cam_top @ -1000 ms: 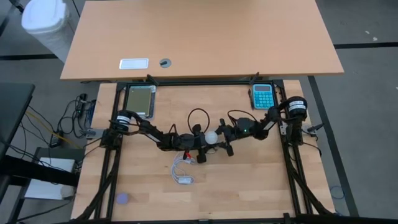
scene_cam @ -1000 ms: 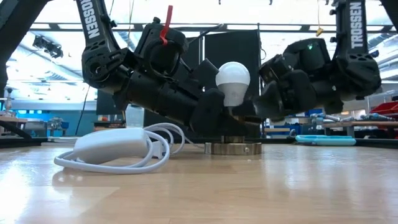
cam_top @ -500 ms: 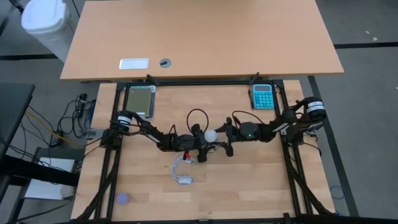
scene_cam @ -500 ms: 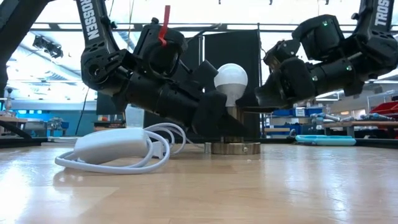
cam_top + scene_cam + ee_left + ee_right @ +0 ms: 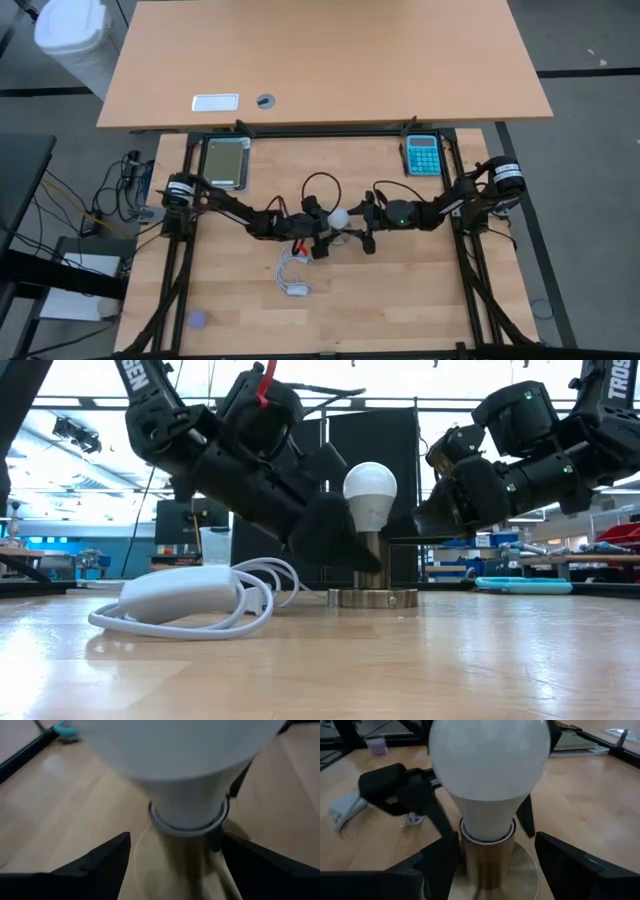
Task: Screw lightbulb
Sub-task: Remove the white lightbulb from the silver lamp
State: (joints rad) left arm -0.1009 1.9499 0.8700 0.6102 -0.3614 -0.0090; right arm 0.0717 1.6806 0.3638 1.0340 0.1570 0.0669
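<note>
The white lightbulb [image 5: 370, 490] stands upright, its base in a brass socket [image 5: 372, 565] on a round metal foot [image 5: 373, 598] near the table's middle [image 5: 341, 217]. My left gripper [image 5: 176, 839] comes from the table's left, slanting down. It is open, one finger on each side of the socket just below the bulb's neck [image 5: 187, 815], touching nothing. My right gripper [image 5: 495, 842] comes from the right, also open. Its fingers flank the socket [image 5: 487, 857], and I see a gap on at least one side.
A coiled white cable with its plug block [image 5: 185, 595] lies on the table just left of the socket [image 5: 293, 275]. A blue calculator [image 5: 422, 154] and a grey tray [image 5: 224, 162] sit at the far edge, and a small purple object [image 5: 197, 320] lies near the front left.
My left gripper has risen and tipped more steeply down, and its finger no longer covers the socket's stem in the low view. My right gripper has lifted and drawn back a little toward the table's right edge, its arm stretching out level. The bulb stays upright in the socket.
</note>
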